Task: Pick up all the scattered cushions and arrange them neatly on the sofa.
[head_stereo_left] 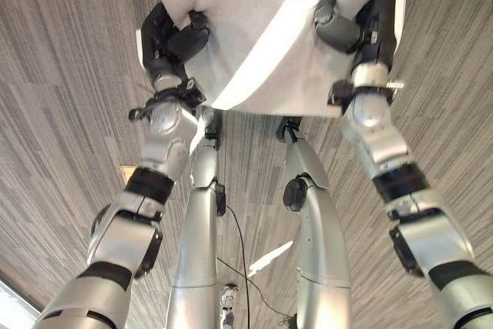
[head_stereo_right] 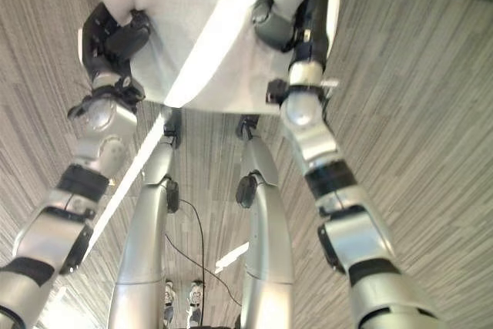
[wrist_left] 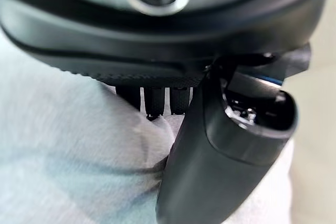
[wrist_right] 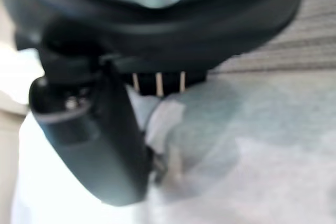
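Note:
A large pale grey cushion (head_stereo_left: 254, 28) hangs in front of me above the floor, held between both hands. My left hand (head_stereo_left: 171, 40) grips its left edge, thumb pressed into the fabric (wrist_left: 68, 145) and fingers behind it. My right hand (head_stereo_left: 354, 25) clamps the cushion's right edge the same way, its thumb (wrist_right: 105, 145) pinching the cloth (wrist_right: 252, 150) into a fold. A bright strip of sunlight crosses the cushion (head_stereo_right: 208, 36) diagonally.
Grey striped carpet (head_stereo_left: 62, 98) spreads all around beneath the cushion. A small tan square floor fitting (head_stereo_left: 127, 172) lies on the carpet to the left. Sunlit patches fall on the floor (head_stereo_left: 269, 258) below.

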